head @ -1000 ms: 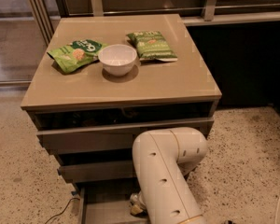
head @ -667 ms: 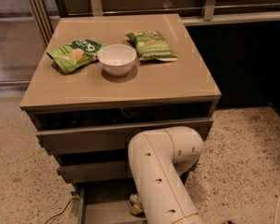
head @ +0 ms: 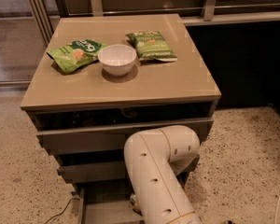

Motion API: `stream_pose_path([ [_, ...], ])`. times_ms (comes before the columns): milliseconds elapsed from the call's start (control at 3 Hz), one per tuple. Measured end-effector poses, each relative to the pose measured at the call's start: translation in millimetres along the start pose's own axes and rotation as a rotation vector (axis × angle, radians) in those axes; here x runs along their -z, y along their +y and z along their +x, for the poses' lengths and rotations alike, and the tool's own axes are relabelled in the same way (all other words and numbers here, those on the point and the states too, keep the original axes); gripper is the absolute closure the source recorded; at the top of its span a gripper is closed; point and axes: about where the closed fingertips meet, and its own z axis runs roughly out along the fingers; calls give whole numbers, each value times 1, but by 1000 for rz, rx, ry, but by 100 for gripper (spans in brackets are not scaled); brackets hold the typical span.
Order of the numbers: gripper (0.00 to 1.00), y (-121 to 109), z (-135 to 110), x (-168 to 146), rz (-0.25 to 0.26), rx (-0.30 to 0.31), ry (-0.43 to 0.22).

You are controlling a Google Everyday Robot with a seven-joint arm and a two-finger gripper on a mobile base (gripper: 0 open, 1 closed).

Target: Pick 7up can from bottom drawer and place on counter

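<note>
the glossy tan square counter [head: 168, 83] on top of the cabinet has a round white bowl [head: 117, 59] on it. a green snack bag [head: 74, 54] lies on one side of the bowl and another green snack bag [head: 150, 45] lies on the other. there is no can on the counter.

the big cream robot arm [head: 154, 171] bends down in front of the cabinet. it reaches into the grey bottom drawer [head: 102, 213], which is pulled out the most. the two grey upper drawers [head: 84, 139] sit above it.

the gripper is at the end of that arm, down in the bottom drawer, and the arm hides it. i cannot tell if it is spread, pressed together or pinching something. a small pale bit [head: 134, 201] peeks out by the arm's edge in the drawer. i cannot tell if it is part of the gripper or the small silver 7up can. the can does not show anywhere else, so i think it is down there, under the arm.

i think this is the picking step: reaching for the can or closing on it. next the gripper needs a firm hold on the can. then the arm must lift it straight up and out, clear of the drawer fronts above. after that it should go to a bare spot on the counter, away from the bowl and the bags.
</note>
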Motion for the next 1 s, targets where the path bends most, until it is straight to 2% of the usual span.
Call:
stream_pose_path([
  [333, 100, 0, 0, 0, 0, 0, 0],
  [667, 100, 1, 0, 1, -5, -3, -6],
  [1000, 100, 2, -1, 14, 1, -13, -24],
])
